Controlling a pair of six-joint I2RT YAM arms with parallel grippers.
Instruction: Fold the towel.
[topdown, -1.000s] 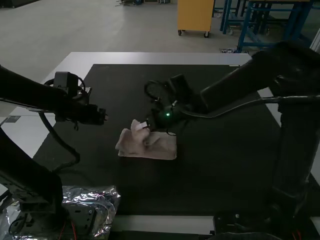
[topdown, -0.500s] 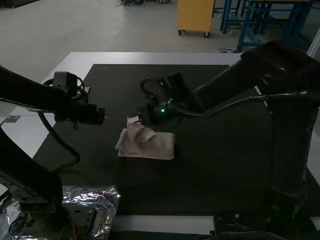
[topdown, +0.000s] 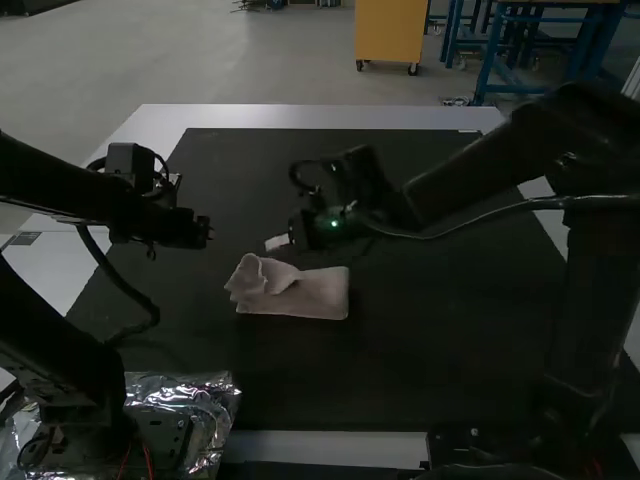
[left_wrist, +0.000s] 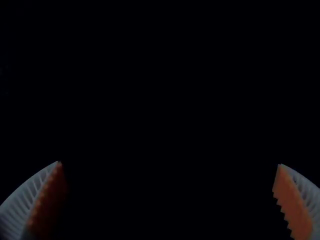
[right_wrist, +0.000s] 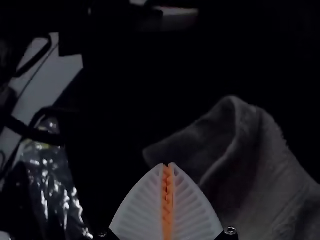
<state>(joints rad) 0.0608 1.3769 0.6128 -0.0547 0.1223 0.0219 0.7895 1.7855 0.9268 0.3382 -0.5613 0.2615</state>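
Pink towel (topdown: 318, 293); R gripper (topdown: 270, 244) nr — closed

A pale pinkish-grey cloth towel with a soft, fuzzy surface (topdown: 318, 296) lies slightly left of centre and below the middle of the high view's frame, on the black mat (topdown: 430, 350). It forms a small oblong, its long side running roughly left to right across the frame. The right part lies flat and smooth; the left part is rumpled, with a loose flap peaking toward the upper left. In the right wrist view, a rounded fold curves beside a shadowed hollow.
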